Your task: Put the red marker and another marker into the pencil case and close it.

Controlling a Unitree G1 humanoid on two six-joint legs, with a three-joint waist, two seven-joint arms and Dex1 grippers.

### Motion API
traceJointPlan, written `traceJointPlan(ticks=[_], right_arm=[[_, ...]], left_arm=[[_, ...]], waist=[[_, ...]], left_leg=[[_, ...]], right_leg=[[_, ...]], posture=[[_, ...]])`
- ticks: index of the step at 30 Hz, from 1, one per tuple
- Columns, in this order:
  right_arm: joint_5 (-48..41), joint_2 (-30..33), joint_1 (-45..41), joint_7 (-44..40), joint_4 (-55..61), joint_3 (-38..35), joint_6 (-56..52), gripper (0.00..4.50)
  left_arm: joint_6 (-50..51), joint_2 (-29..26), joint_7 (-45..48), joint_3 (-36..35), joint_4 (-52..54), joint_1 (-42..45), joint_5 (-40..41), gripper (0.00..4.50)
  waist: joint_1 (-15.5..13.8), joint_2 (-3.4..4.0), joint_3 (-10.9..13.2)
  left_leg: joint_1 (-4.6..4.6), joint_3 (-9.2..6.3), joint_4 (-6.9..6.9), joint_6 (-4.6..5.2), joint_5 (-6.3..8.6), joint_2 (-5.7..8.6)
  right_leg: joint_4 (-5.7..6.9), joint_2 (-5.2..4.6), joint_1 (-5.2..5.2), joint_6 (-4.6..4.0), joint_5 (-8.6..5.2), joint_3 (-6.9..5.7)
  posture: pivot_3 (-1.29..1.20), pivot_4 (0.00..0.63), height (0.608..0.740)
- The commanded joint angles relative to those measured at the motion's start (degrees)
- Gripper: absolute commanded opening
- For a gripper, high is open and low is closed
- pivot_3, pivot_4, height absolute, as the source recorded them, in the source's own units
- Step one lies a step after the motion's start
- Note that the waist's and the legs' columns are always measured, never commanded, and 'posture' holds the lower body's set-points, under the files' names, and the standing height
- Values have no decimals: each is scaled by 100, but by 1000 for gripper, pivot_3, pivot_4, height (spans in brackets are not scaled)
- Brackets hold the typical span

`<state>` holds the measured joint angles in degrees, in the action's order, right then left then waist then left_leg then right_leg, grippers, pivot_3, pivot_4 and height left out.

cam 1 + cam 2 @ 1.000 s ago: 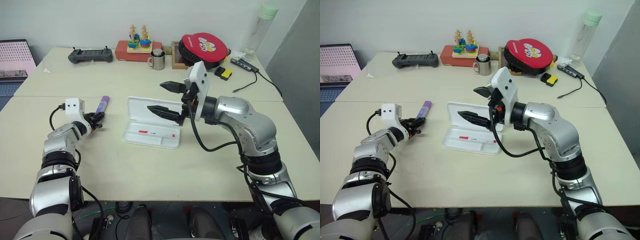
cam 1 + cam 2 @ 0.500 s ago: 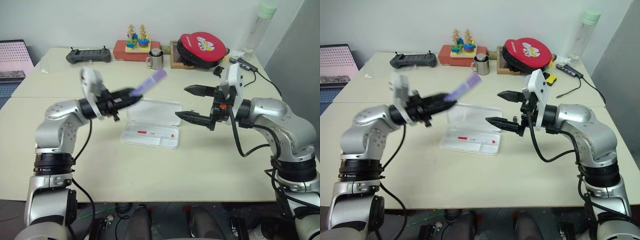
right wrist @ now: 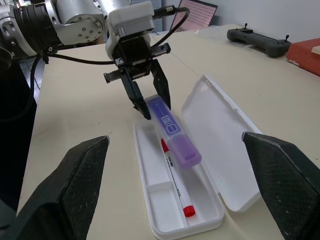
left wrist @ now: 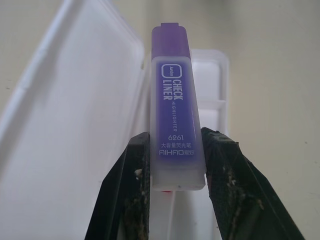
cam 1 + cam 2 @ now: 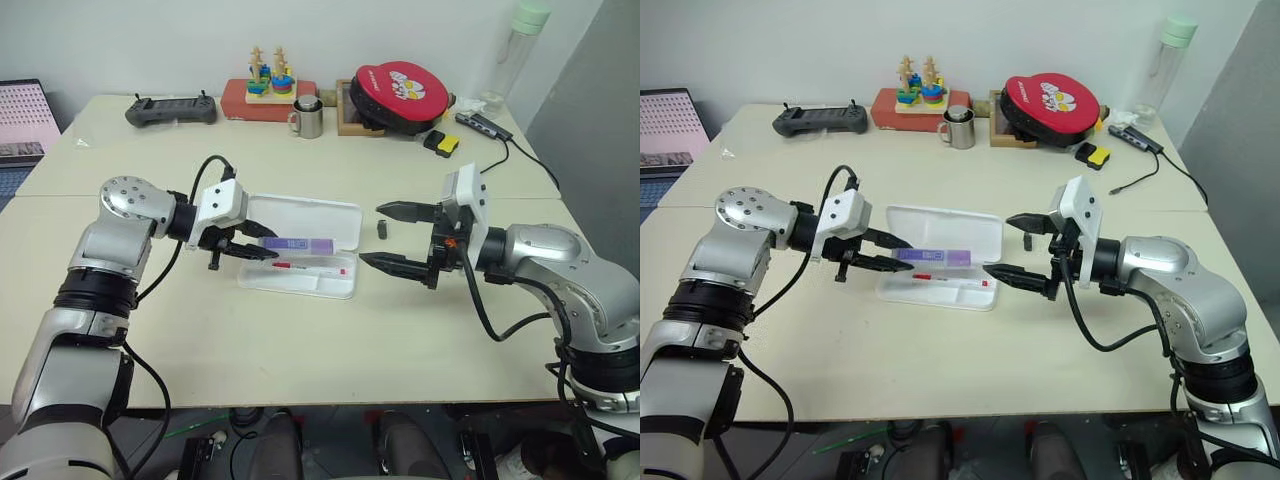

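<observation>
Highlighter (image 4: 175, 125), pinched by the left gripper (image 5: 258, 249), now hangs level over the open case (image 5: 345, 222), having swung in from the table's left side; red marker (image 3: 175, 175) lies inside. Right gripper (image 5: 390, 238), fingers spread wide, has drawn back right.

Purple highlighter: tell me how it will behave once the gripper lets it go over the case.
The purple highlighter looks rigid and flat-sided, so it probably won't roll. Held by one end in the left gripper, its cap end hangs free above the pencil case, and it will likely drop in roughly flat.
</observation>
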<state>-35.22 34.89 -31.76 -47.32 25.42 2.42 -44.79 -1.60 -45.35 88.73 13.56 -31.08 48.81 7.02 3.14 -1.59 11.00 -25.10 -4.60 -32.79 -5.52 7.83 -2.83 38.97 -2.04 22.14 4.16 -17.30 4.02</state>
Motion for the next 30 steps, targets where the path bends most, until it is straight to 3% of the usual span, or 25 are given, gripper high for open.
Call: traceJointPlan(ticks=[1, 14, 20, 30], right_arm=[[-25, 21, 68, 45, 272, 55, 23, 4500], [22, -19, 110, 62, 198, 232, 85, 4500], [-3, -28, 118, 51, 195, 270, 99, 4500], [-1, -76, 126, 76, 214, 315, 91, 4500]], left_arm=[[-182, -3, 136, 5, -196, 190, -164, 1196], [-253, -164, 210, -36, -179, -4, -374, 1196], [-39, -284, 376, -89, -58, -43, -92, 1196], [-359, -314, 327, 135, -321, -16, -477, 1196]], waist=[[2, 0, 0], [4, 0, 0], [8, 0, 0], [7, 0, 0]], left_leg=[[-1, -1, 0, 0, 0, 0], [-3, -2, -5, 0, 0, -1], [-3, -2, -5, 0, 0, -1], [-3, -2, -6, 0, 0, -1]], right_leg=[[1, 0, 1, 1, 0, -1], [4, 0, 2, 2, -1, 0], [5, 0, 2, 2, 0, 0], [6, 0, 1, 2, 0, -1]], posture=[[0, 150, 740], [0, 150, 740], [0, 150, 740], [0, 150, 740]])
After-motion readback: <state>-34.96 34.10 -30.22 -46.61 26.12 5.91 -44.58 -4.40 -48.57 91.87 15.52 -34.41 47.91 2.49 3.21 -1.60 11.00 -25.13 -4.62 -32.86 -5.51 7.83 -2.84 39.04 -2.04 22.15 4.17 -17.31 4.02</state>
